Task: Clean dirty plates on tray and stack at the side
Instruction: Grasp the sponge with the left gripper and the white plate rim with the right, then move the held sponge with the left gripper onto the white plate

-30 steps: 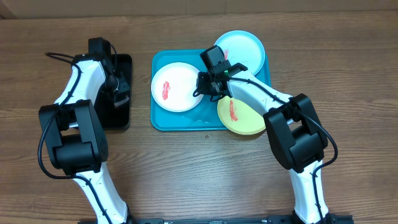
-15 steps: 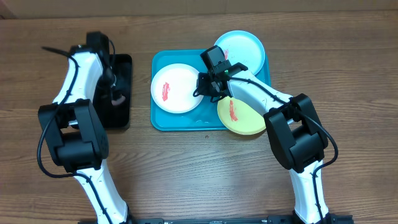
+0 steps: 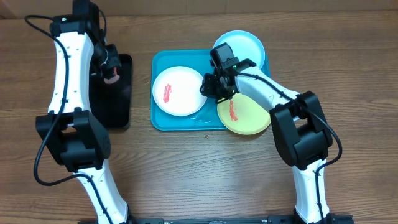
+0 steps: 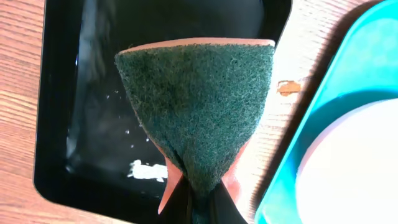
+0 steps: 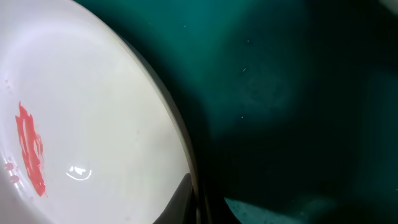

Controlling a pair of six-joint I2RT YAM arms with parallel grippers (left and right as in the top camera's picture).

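The turquoise tray point(image 3: 180, 122) holds the white plate point(image 3: 177, 91), which has a red smear. The light-blue-rimmed plate point(image 3: 244, 46) lies over its far right corner. The yellow-green-rimmed plate point(image 3: 247, 117), also smeared red, lies over its near right edge. My right gripper point(image 3: 209, 87) is shut on the white plate's right rim; the right wrist view shows the plate point(image 5: 87, 118) pinched between its fingers point(image 5: 199, 205). My left gripper point(image 3: 111, 72) is shut on a green-faced sponge point(image 4: 199, 106) and holds it above the black tray point(image 4: 81, 124).
The black tray point(image 3: 115, 106) sits on the wooden table left of the turquoise tray, with wet white specks inside. The turquoise tray's corner point(image 4: 348, 62) and the white plate point(image 4: 354, 168) show at the right of the left wrist view.
My left arm has lifted the sponge out of the black tray and swung toward the table's far side. My right gripper has shifted slightly toward the near side at the white plate's rim.
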